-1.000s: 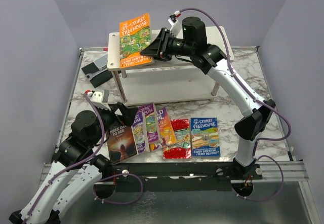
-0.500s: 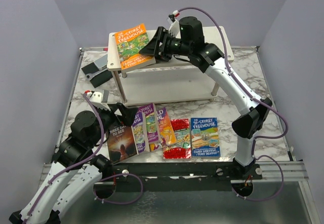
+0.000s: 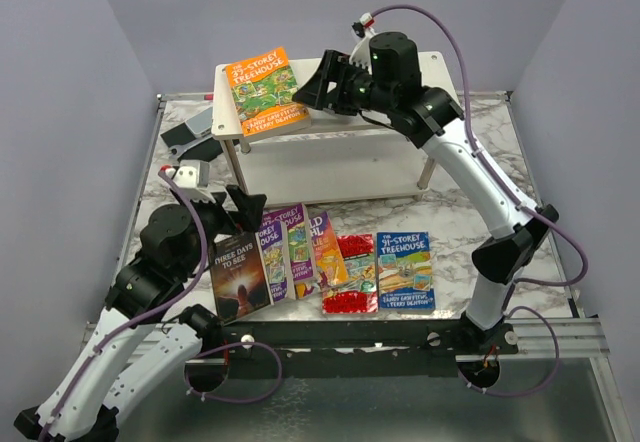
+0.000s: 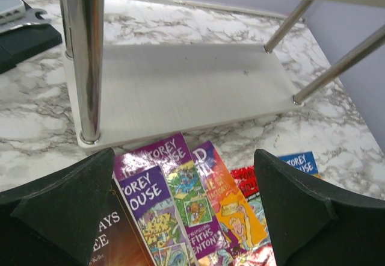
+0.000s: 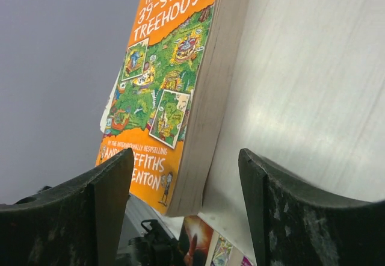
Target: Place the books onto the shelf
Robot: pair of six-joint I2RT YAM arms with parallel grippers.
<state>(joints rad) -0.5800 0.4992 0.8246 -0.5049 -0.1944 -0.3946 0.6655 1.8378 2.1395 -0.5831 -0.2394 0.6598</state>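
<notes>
**Kid:** Where is the orange book [image 3: 264, 92] sitting now?

**Friend:** It is lying flat on top of the shelf [image 3: 320, 167], at the left end. A second ago it was tipping up.

**Kid:** Is the right gripper [image 3: 312, 90] holding it?

**Friend:** No. It was pinching the book before. Now it is standing wide, just beside it.

**Kid:** And the left gripper [image 4: 183, 157]?

**Friend:** It is hanging wide open over the other books [image 3: 320, 257] on the counter [image 3: 470, 212], same as before.
</notes>
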